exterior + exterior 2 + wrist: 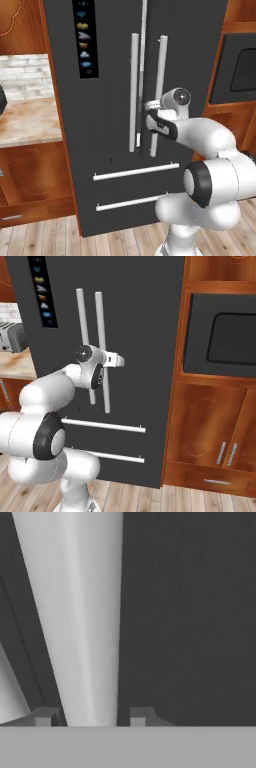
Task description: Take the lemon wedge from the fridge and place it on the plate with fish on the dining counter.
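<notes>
Two small dark fingertips [46, 716] of the two-finger gripper [90, 717] bracket the long silver bar handle [80, 622] of the tall dark grey french-door fridge [107, 125], closed around it. Right door appears only slightly ajar, so the lemon wedge presumably sits inside, hidden. Judged light, slick and easily squashed; pinch its flat sides gently.

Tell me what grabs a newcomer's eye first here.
The tall dark grey fridge fills the middle, right door slightly ajar. The white arm's gripper is clamped around the right door's silver bar handle. A dark built-in oven sits in the wood cabinets to the right.
</notes>
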You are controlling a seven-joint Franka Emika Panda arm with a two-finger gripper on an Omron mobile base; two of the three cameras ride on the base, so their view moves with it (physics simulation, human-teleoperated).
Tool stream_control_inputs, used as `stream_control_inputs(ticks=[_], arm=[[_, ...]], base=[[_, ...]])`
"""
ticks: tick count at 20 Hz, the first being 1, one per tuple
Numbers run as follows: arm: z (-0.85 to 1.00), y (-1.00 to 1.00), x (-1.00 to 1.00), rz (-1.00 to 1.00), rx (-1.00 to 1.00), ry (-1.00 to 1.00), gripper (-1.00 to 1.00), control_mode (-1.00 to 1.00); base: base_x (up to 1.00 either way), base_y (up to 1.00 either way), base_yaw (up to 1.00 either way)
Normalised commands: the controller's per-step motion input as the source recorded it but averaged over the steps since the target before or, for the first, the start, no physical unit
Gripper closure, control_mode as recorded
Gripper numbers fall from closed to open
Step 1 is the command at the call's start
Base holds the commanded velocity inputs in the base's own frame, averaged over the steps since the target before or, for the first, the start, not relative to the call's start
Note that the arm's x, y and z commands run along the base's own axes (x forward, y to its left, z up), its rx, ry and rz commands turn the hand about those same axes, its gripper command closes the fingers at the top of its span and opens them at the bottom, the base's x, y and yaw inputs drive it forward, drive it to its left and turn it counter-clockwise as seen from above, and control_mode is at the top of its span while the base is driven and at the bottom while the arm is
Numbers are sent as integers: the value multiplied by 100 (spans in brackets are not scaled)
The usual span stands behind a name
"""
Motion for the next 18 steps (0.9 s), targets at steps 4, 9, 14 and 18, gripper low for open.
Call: stream_control_inputs(ticks=[4,9,14,18], arm=[[14,-100,-94,-31,6,-7,100,-100],[16,-100,-88,-31,7,-4,100,-100],[23,-100,-89,-32,10,-1,-100,-100],[54,-29,-92,-29,13,-13,-100,-100]], base=[[0,0,0],[0,0,0],[0,0,0],[0,0,0]])
